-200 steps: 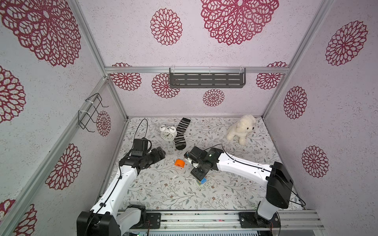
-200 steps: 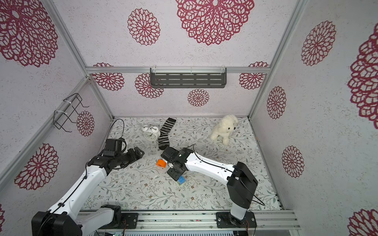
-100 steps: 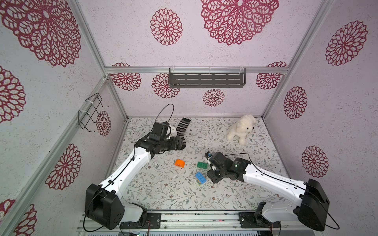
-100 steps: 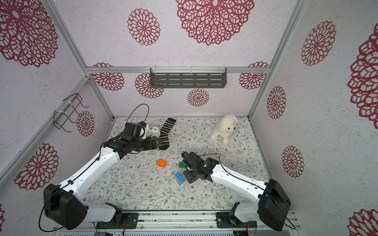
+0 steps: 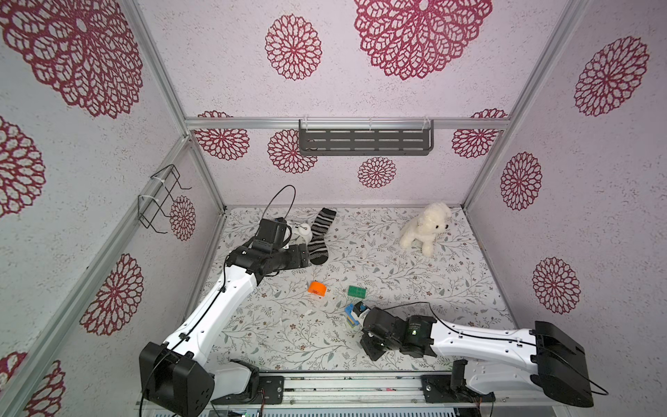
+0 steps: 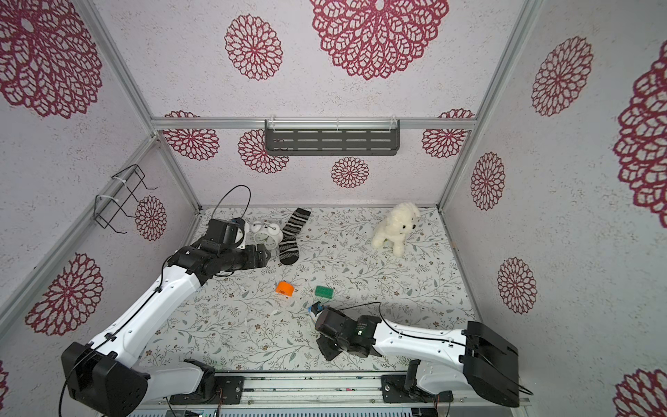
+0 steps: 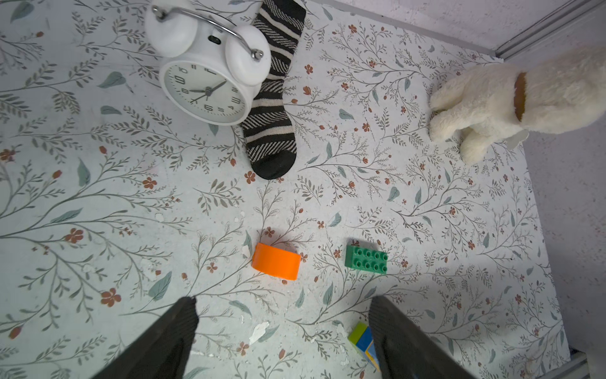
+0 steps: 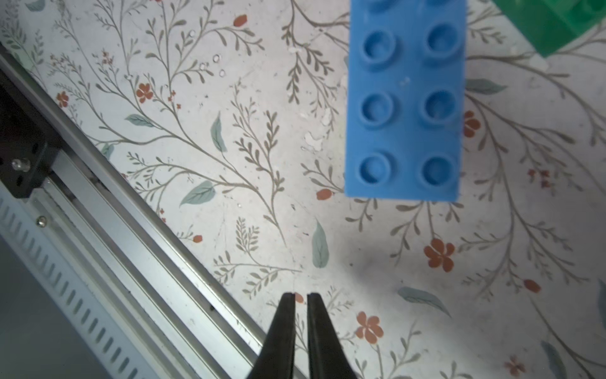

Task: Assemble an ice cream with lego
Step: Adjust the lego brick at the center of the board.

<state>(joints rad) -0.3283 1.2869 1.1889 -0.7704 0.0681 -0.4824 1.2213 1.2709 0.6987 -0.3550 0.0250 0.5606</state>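
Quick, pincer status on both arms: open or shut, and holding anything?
Left pincer: open, holding nothing.
Right pincer: shut, holding nothing; the light-blue brick sits apart from its tips.

The surface [image 5: 397,289] is covered in a floral print, chipped in spots. At the back left, a white alarm clock [image 7: 210,88] is parked right next to a striped sock [image 5: 321,236]. A plush dog [image 5: 426,229] is sat back right. Approx. mid-surface, an orange brick [image 5: 317,289] and a green brick [image 5: 356,291] are set near each other, not touching. A small brick stack [image 5: 350,316] w/ a light-blue brick [image 8: 406,98] is placed just in front of the green one.
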